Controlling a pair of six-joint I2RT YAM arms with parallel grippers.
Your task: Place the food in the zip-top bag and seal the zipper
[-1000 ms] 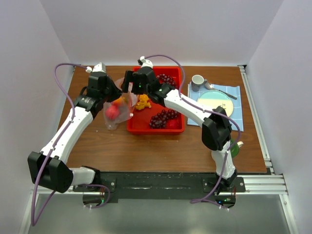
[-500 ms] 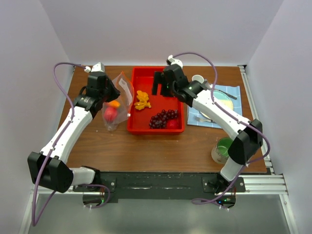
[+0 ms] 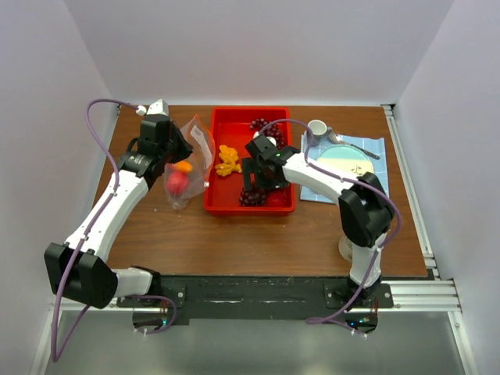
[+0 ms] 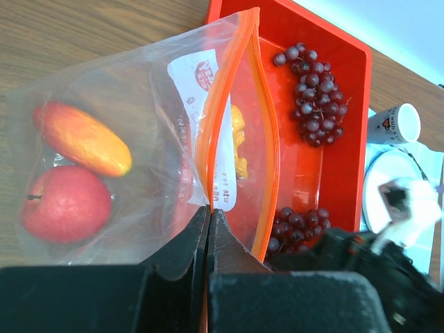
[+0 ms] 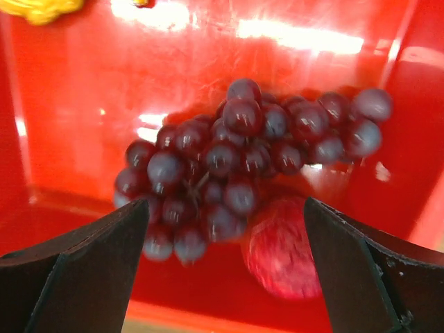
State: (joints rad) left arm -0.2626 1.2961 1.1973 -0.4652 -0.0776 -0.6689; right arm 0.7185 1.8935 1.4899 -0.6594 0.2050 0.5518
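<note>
Over the surface [image 3: 258, 234], top view: left arm [image 3: 117, 195] stretches to the zip-top bag [image 3: 199, 148] just left of the red tray [image 3: 250, 209]; right end effector [image 3: 254, 183] points down over the tray's near end
Left wrist: left end effector [image 4: 209, 211] pinched narrow on the bag's mouth edge; zipper [image 4: 267, 139] gapes; bagged red fruit [image 4: 66, 205] and mango inside
Right wrist: fingers wide, straddling the grape bunch [image 5: 236, 146]; tray wall close beside it
</note>
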